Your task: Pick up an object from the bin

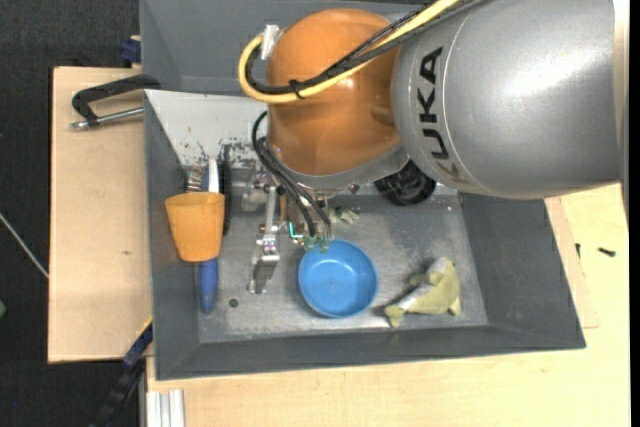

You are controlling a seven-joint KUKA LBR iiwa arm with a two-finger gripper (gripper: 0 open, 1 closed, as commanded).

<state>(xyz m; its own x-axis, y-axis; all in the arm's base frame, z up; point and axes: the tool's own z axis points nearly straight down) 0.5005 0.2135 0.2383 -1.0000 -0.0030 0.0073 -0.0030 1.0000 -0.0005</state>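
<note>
My gripper [290, 253] hangs below the orange wrist cover over the middle of the bin floor. One metal finger [264, 260] reaches down to the bare floor, and the other stands near the upper left rim of a blue bowl [338, 281]. The fingers are apart, with nothing between them. The bowl sits upright at the front centre, just right of the gripper. Left of the gripper, an orange cup [195, 225] lies across a blue-handled brush [207, 283].
A crumpled yellowish-olive thing [428, 292] lies in the front right corner. A black round thing [406, 187] shows partly under the arm, right of centre. The arm and its orange cover hide the back of the bin.
</note>
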